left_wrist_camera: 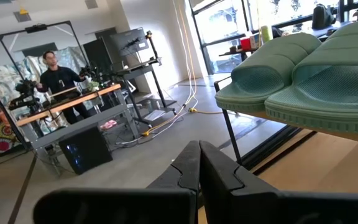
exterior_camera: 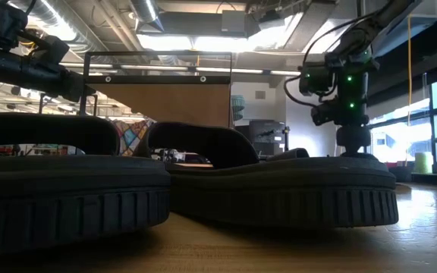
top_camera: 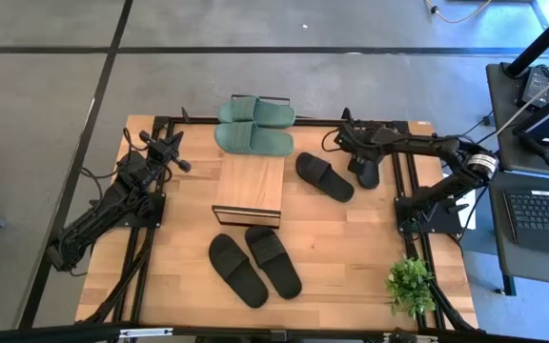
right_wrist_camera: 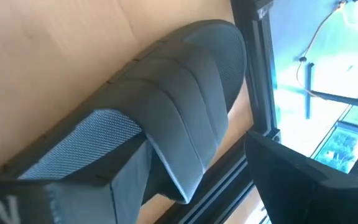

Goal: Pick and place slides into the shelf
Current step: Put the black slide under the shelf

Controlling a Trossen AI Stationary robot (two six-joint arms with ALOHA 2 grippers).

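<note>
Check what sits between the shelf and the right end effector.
One black slide lies between the shelf and the right end effector, seen in the high view.

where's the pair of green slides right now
In the high view the two green slides lie side by side on top of the shelf, at its far end, nearer the left gripper than the right.

High cam overhead, straight down on whole worktop [top_camera: 351, 248]. Low cam at surface level, right up against black pair [exterior_camera: 203, 189], same pair high cam catches near front edge. Left wrist cam faces green slides [left_wrist_camera: 303, 74], room behind. Right wrist cam close on black slide [right_wrist_camera: 166, 112].
</note>
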